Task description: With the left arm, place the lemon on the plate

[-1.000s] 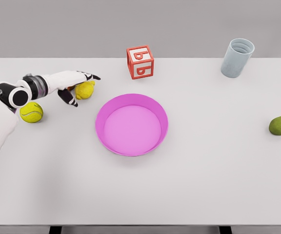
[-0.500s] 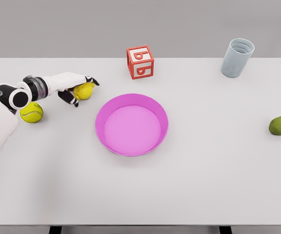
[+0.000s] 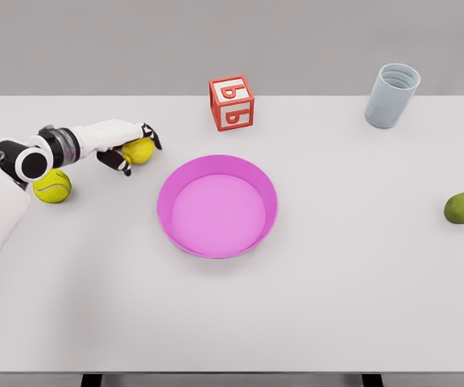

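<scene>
Left of the plate (image 3: pixel 167 193), the left hand (image 3: pixel 123 141) curls around the lemon (image 3: pixel 139 151).

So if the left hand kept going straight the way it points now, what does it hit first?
The left hand points right along the table, already curled around the lemon. Carried straight on, it would probably pass between the block and the plate; depth is unclear.

A white table (image 3: pixel 337 306) carries everything. At its middle a pink plate (image 3: pixel 217 205) is set. A lettered red block (image 3: pixel 232 102) and a pale blue cup (image 3: pixel 391 95) are placed far, a pear (image 3: pixel 461 207) right, a lemon (image 3: pixel 139 150) and tennis ball (image 3: pixel 51 185) left.
</scene>
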`<move>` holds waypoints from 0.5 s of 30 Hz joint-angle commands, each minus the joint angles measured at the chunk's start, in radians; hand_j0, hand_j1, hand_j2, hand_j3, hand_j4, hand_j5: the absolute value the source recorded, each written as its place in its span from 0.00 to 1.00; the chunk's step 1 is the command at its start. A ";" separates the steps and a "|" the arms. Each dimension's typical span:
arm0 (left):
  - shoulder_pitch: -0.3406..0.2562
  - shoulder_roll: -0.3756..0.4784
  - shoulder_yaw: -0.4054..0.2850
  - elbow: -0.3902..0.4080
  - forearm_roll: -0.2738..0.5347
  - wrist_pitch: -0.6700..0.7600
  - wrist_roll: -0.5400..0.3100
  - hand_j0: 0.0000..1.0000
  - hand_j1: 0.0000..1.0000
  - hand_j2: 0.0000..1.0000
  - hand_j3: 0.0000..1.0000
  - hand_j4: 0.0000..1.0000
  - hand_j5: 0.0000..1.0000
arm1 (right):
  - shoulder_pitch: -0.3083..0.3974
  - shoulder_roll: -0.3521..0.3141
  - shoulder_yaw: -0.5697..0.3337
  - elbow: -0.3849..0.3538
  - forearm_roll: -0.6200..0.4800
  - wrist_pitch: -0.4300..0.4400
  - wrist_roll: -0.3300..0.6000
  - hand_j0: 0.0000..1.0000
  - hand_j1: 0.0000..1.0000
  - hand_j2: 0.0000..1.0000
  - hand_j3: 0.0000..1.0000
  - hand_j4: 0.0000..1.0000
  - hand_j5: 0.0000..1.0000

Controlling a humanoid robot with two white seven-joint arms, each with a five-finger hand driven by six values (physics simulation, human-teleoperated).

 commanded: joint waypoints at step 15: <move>0.040 0.003 0.008 -0.158 0.014 0.001 0.000 0.62 0.62 0.62 0.62 0.62 0.62 | 0.000 0.000 0.000 -0.001 0.000 0.000 0.000 1.00 1.00 1.00 1.00 1.00 1.00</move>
